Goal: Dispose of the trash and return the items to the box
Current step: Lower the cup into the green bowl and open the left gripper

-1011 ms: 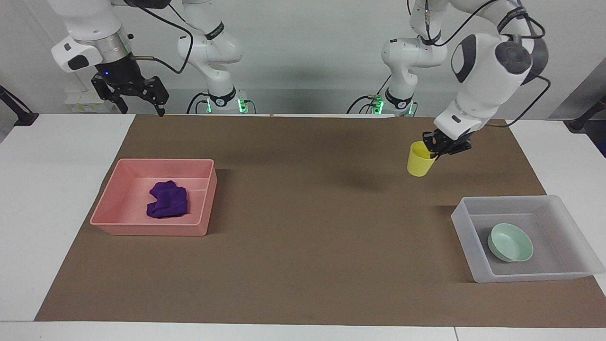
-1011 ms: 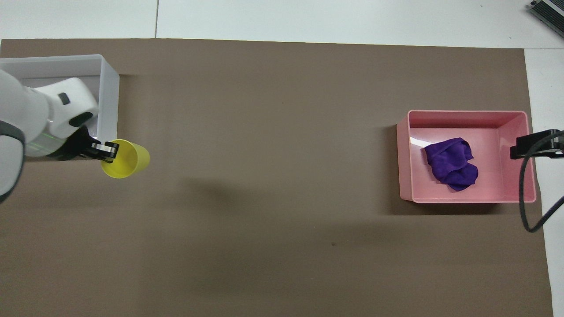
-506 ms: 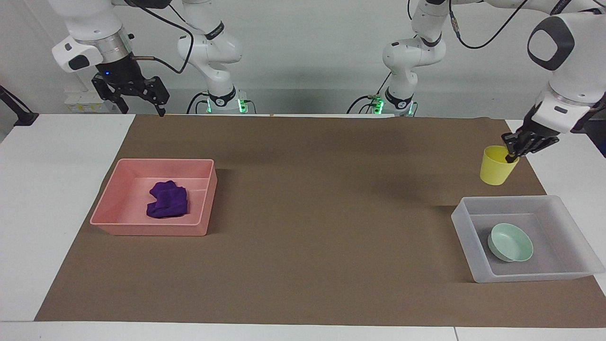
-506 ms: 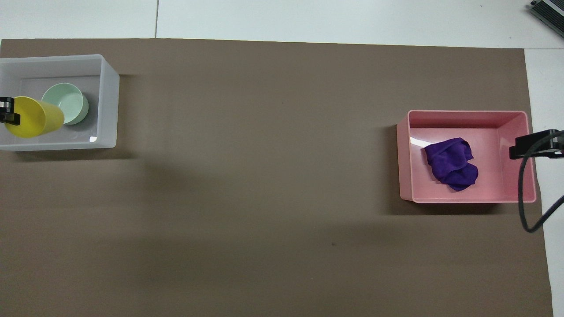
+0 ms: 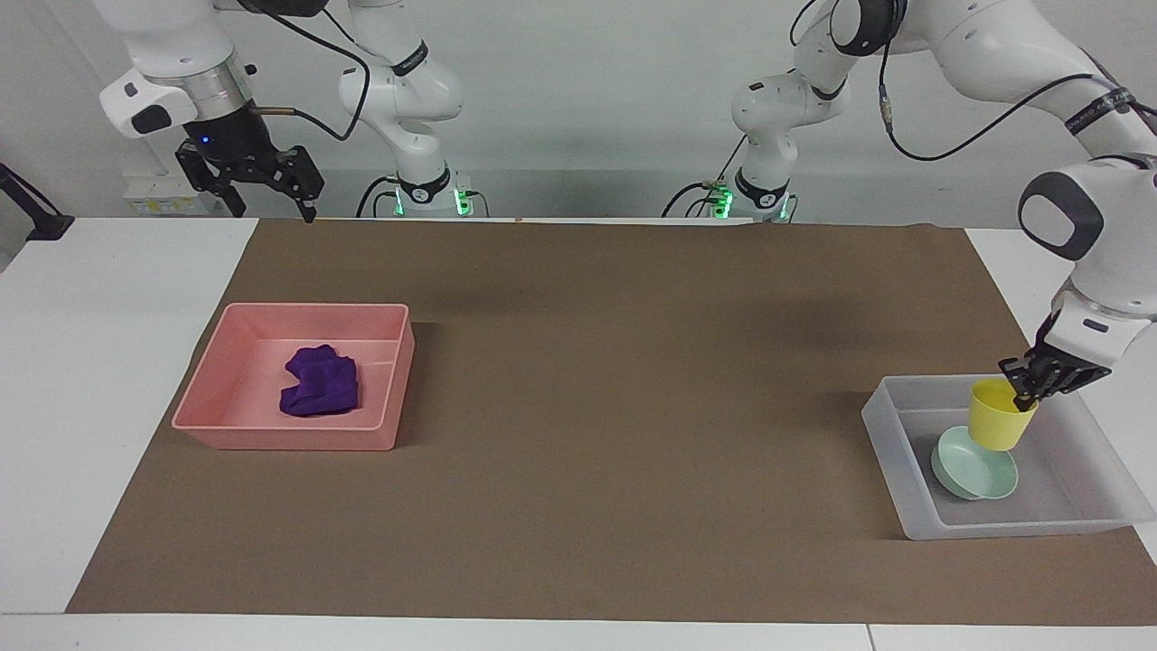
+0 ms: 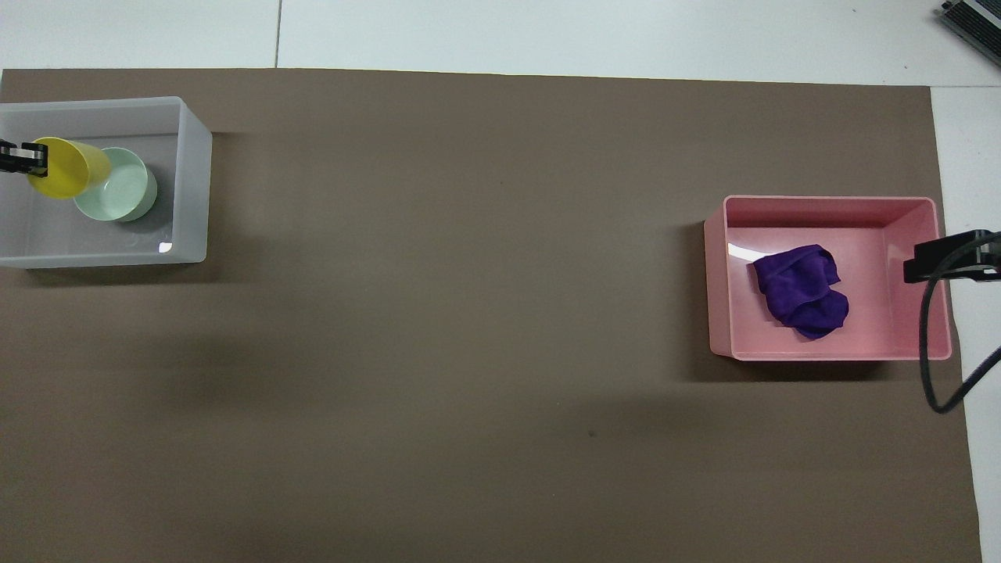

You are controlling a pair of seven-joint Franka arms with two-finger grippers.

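Left pincer (image 5: 1028,391) clamped on rim of yellow cup (image 5: 1000,415), holding it over the translucent box (image 5: 913,520), above the mint bowl (image 5: 974,474) lying in the box. Right pincer (image 5: 264,192) wide, holding nothing, waiting over the table edge by its base. Purple cloth (image 5: 319,382) sits in pink tray (image 5: 285,438).

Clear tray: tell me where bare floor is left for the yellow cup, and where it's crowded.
The clear tray has bare floor toward the left arm's end of the table, beside the mint bowl. It is crowded at the bowl: the yellow cup, held by the left gripper, hangs over the bowl's edge.
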